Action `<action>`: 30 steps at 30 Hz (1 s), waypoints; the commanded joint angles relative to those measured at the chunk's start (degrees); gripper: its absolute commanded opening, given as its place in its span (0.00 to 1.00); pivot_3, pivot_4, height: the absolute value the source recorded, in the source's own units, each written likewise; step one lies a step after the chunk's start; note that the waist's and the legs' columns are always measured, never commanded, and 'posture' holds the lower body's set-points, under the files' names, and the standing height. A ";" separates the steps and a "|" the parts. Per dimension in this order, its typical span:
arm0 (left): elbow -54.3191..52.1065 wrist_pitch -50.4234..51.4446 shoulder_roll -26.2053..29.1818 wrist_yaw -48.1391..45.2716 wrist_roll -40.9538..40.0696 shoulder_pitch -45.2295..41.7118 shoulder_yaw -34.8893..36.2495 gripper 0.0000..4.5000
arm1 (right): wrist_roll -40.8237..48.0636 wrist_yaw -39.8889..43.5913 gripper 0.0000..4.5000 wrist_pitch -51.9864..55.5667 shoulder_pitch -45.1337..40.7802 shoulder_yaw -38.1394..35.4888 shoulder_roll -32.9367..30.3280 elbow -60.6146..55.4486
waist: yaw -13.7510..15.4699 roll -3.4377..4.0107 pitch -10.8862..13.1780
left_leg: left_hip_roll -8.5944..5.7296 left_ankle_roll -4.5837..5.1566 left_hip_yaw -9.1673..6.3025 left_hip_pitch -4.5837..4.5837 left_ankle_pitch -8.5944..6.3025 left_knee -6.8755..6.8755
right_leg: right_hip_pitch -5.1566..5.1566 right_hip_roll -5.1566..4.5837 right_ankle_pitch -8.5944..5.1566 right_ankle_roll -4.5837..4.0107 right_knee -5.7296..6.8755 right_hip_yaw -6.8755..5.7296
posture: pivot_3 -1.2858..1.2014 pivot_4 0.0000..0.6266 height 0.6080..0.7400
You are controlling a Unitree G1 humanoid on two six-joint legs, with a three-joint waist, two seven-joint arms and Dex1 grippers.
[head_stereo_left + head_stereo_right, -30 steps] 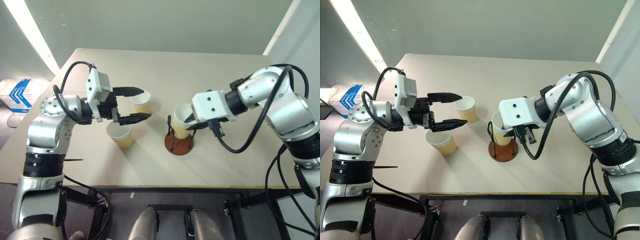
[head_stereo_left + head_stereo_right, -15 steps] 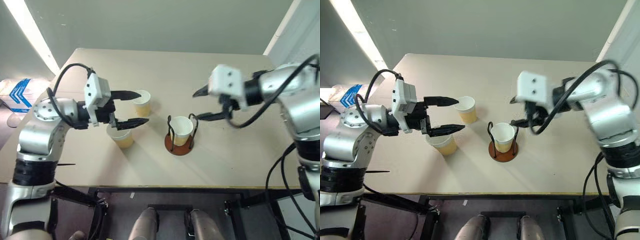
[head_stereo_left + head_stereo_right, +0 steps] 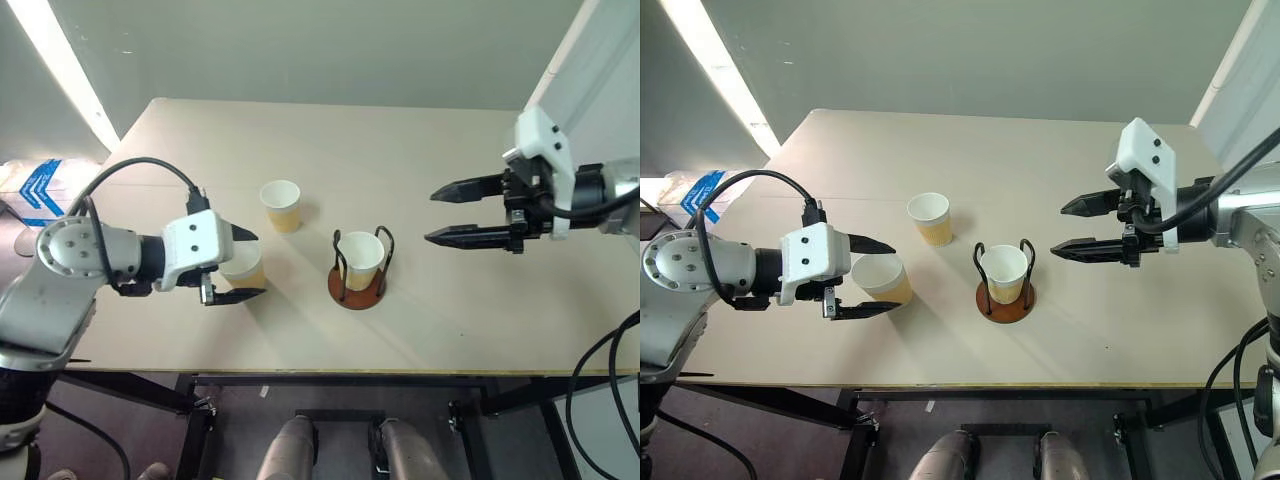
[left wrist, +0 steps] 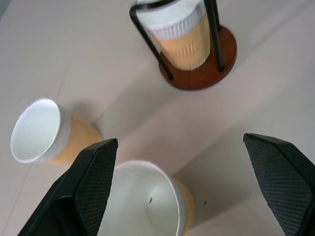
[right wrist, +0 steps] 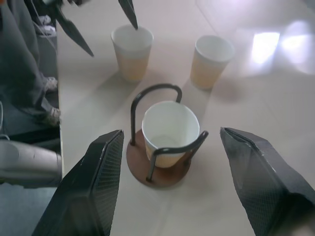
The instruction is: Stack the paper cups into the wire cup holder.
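- Left eye view takes in the table (image 3: 420,150), the biggest thing here, with the wire cup holder (image 3: 359,284) near the middle of its front half; everything below is placed from that holder.
- Right gripper (image 3: 452,212) hangs in the air well off to the holder's right, its two black fingers spread and holding nothing.
- Left gripper (image 3: 872,277) hangs well above the table to the holder's left, fingers spread wide, still above and short of the near cup (image 3: 883,279).
- One cup (image 3: 360,260) stands upright inside the holder, between the two wire loops.
- The far cup (image 3: 281,205) stands upright to the holder's left and a little farther back, apart from the near cup.
- Judged from this, the first cup is placed and the second pick-up is in hand; the next move calls for the left fingers to reach down to and close gently on the near cup's wall without crushing it, then lift and nest it in the cup in the holder.
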 commanded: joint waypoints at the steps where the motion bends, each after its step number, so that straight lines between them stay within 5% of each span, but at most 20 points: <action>1: -1.94 0.65 1.98 0.78 2.21 -1.83 0.27 1.00 | 3.09 -0.94 0.74 -0.28 0.62 -2.75 -1.67 -2.06 | -0.02 0.00 0.00 | 0.00 -0.01 0.00 -0.01 -0.01 0.00 | -0.01 0.00 -0.01 -0.01 -0.01 0.00 | 0.52 0.24 1.00; 28: 11.79 -10.39 2.67 -4.95 16.08 -5.73 -10.58 1.00 | 13.37 -5.82 0.74 -6.87 5.54 -5.36 -2.95 -5.19 | -0.06 0.01 0.00 | 0.04 -0.04 -0.01 -0.08 -0.26 -0.07 | -0.17 0.01 -0.18 -0.07 0.03 -0.02 | 0.52 0.24 1.00; 30: 12.94 -12.16 1.96 -5.74 16.38 -6.28 -11.24 0.91 | 13.41 -6.08 0.75 -7.47 5.88 -5.21 -2.94 -5.26 | -0.04 0.01 0.00 | 0.04 -0.04 -0.01 -0.09 -0.26 -0.07 | -0.17 0.01 -0.18 -0.07 0.03 -0.03 | 0.52 0.24 1.00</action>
